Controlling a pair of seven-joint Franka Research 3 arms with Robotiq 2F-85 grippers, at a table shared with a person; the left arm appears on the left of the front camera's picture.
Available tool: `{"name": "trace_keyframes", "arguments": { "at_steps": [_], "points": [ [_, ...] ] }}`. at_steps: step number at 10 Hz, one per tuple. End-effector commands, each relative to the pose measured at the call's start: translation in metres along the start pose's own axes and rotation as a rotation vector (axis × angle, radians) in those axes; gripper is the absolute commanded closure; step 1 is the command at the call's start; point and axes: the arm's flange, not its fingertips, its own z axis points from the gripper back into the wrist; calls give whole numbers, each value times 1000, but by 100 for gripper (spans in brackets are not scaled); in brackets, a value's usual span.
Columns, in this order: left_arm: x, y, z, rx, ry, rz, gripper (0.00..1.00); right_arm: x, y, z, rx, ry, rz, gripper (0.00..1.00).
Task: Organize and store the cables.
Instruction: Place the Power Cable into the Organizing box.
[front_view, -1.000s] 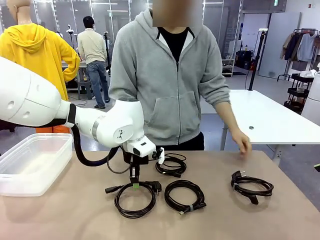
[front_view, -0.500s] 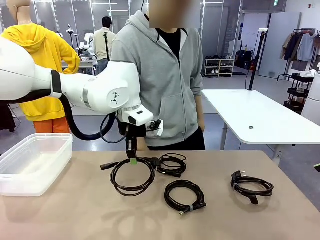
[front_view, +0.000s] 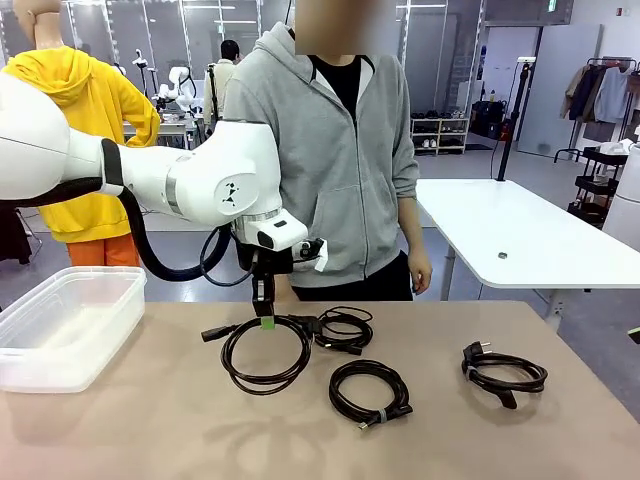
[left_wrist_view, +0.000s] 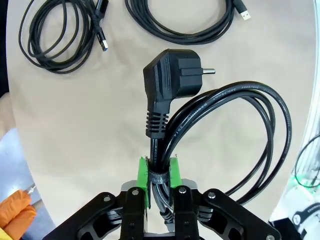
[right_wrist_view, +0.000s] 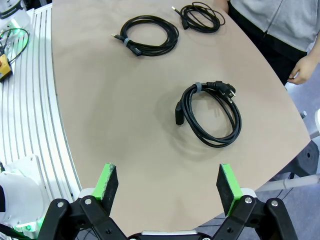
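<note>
My left gripper (front_view: 264, 318) is shut on a black cable coil (front_view: 265, 356) at its small tie, holding it just above the table's middle. In the left wrist view the green pads (left_wrist_view: 144, 176) clamp the bundled strands, and the cable's plug (left_wrist_view: 170, 85) sticks out beyond them. Three more cables lie on the table: a small coil (front_view: 345, 328) behind, a coil (front_view: 370, 392) in front, and a coil with a plug (front_view: 505, 372) at the right. My right gripper (right_wrist_view: 167, 185) stands open, high up, with that right coil (right_wrist_view: 210, 112) ahead of it.
A clear plastic bin (front_view: 65, 325) sits at the table's left edge. A person in a grey hoodie (front_view: 340, 150) stands at the far side, one hand (front_view: 420, 272) hanging by the table edge. The table's front edge (right_wrist_view: 65, 125) curves below my right gripper.
My left gripper has lifted its cable coil off the table and carried it straight up. The person's hand has drawn back from the table.
</note>
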Motion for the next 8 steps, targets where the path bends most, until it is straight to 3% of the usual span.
{"name": "trace_keyframes", "arguments": {
  "at_steps": [1, 2, 5, 8],
  "points": [
    [0, 1, 2, 9, 2, 1, 97, 0, -2, -1, -9, -8, 5, 0],
    [0, 0, 0, 0, 0, 0, 81, 0, -2, -1, -9, -8, 5, 0],
    [-55, 18, 30, -38, -14, -49, 81, 0, -2, -1, -9, -8, 5, 0],
    [-142, 19, 57, -23, -47, -141, 81, 0, -2, -1, -9, -8, 5, 0]
  ]
}}
